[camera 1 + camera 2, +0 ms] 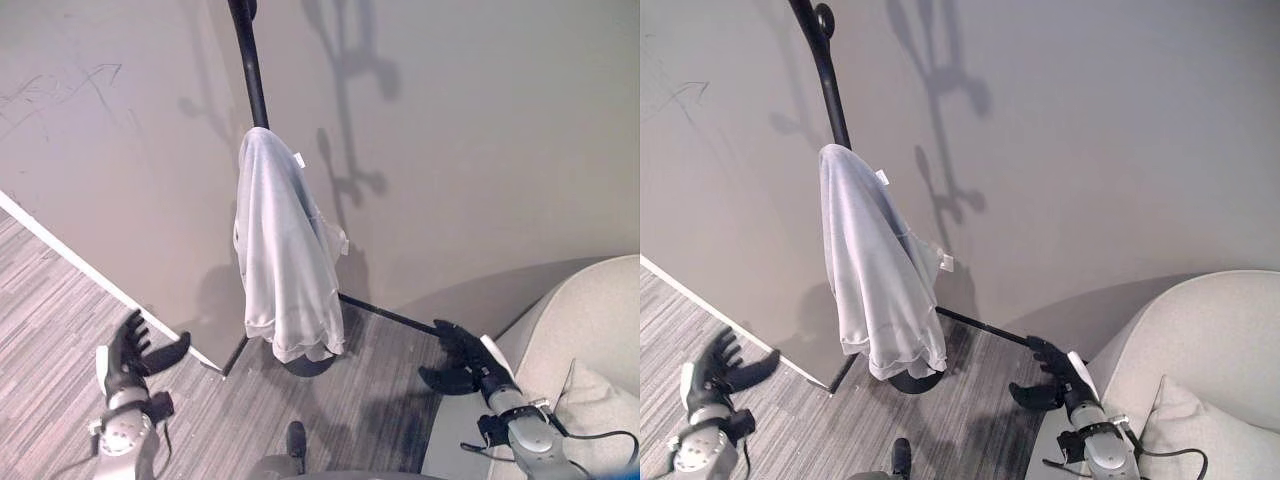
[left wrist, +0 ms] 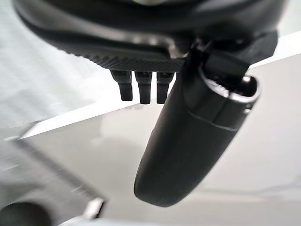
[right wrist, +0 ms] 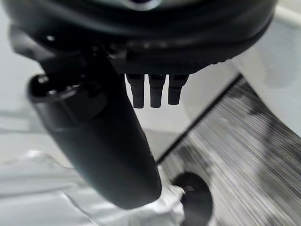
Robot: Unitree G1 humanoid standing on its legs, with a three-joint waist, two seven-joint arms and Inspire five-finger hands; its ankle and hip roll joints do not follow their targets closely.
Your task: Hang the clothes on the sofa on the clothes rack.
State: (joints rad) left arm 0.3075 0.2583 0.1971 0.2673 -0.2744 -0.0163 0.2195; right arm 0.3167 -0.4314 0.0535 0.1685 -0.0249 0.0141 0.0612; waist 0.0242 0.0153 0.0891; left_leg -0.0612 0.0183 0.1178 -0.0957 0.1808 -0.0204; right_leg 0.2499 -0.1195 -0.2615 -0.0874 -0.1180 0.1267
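So the white garment (image 1: 285, 265) is already up on the clothes rack (image 1: 250, 70), draped over the black pole and hanging down almost to the round base (image 1: 912, 381) on the floor. Little white tags stick out on its right edge. Neither hand has hold of it.

The head views give the whole layout: left hand (image 1: 140, 350) low on the left over the striped grey floor (image 1: 60, 300), fingers spread and empty, well apart from the cloth. The right hand (image 1: 462, 362) is low on the right, fingers relaxed and loose, also empty, sitting between the rack and the pale sofa (image 1: 1210, 340). A cushion (image 1: 1205, 425) lies on the sofa.

The wrist views add close-ups. From the left wrist you get straight fingers (image 2: 141, 89) and the thumb with plain wall past them. From the right wrist you see the fingers (image 3: 153, 94) straight out, with the bottom hem of the garment and the dark base just beyond the thumb.

Room-wise, the rack stands close to the wall (image 1: 480, 130), right by a corner where a white baseboard (image 1: 90, 270) runs. There's open floor on both sides of the base.
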